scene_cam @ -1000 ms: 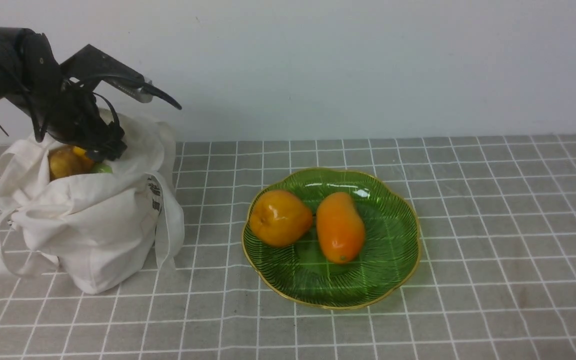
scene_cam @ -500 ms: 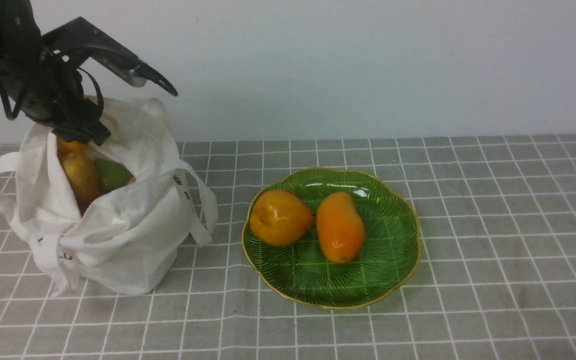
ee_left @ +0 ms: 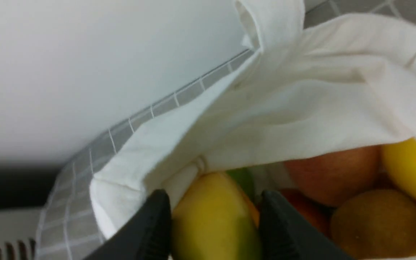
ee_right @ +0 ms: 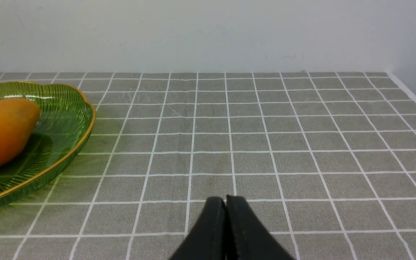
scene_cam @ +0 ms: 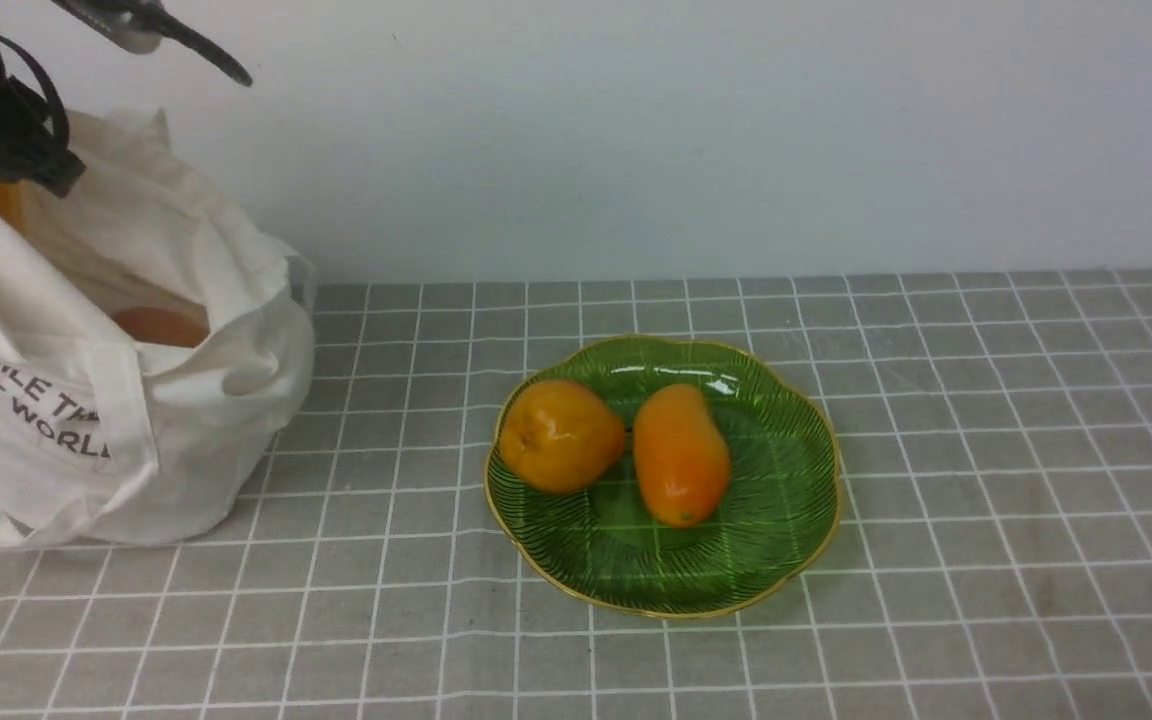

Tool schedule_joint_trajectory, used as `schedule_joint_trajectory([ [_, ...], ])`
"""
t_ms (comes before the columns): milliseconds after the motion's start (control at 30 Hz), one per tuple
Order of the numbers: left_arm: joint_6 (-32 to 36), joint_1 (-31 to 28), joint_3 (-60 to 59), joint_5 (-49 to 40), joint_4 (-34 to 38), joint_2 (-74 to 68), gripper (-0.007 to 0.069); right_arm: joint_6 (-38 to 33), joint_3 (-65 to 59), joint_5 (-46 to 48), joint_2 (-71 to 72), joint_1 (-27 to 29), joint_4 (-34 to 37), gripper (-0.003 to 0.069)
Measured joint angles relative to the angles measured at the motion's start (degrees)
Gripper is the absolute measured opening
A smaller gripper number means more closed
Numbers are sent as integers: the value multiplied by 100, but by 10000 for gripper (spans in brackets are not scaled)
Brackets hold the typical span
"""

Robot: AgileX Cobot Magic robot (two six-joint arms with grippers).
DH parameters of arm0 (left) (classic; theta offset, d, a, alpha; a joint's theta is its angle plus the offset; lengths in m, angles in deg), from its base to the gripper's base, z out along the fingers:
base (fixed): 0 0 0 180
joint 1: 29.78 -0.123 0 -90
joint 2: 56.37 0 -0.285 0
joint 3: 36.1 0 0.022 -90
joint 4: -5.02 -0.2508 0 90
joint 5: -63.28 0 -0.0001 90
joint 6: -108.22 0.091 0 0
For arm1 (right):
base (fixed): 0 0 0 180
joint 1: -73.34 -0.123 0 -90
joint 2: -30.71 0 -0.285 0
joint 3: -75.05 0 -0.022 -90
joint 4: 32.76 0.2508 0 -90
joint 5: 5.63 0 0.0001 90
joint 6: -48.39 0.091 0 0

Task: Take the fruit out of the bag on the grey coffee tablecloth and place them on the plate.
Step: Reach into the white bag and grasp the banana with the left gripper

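My left gripper is shut on a yellow-green fruit at the mouth of the white bag. The bag's rim lies against that fruit beside one finger; I cannot tell whether the cloth is pinched. Inside the bag lie a reddish fruit, a brownish one, a yellow banana and a bit of green fruit. The green plate holds a round orange fruit and an oval orange one. My right gripper is shut and holds nothing, low over the grey coffee tablecloth.
The bag stands at the far left of the front view, partly cut off by the frame, with its black lettering facing me. A pale wall runs behind the table. The table's right edge shows in the right wrist view.
The left gripper closed on the yellow-green fruit, then rose and moved left. The bag was dragged up and leftward with it and turned, so its lettering now faces me.
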Motion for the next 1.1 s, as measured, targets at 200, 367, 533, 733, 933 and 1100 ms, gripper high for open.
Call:
schedule_joint_trajectory([
  [200,-328,-54,0,-121,1144,-500,284,0,0,0,0,0,0,-15],
  [367,-224,-48,26,-254,1839,-867,284,0,0,0,0,0,0,-15],
  [533,-31,-48,14,-216,2246,-784,284,0,0,0,0,0,0,-15],
  [733,-6,-48,2,-93,3096,-354,284,0,0,0,0,0,0,-15],
  [933,331,-43,2,-146,3492,-377,283,0,0,0,0,0,0,-15],
  [1100,559,-43,2,-462,2951,-713,283,0,0,0,0,0,0,-15],
])
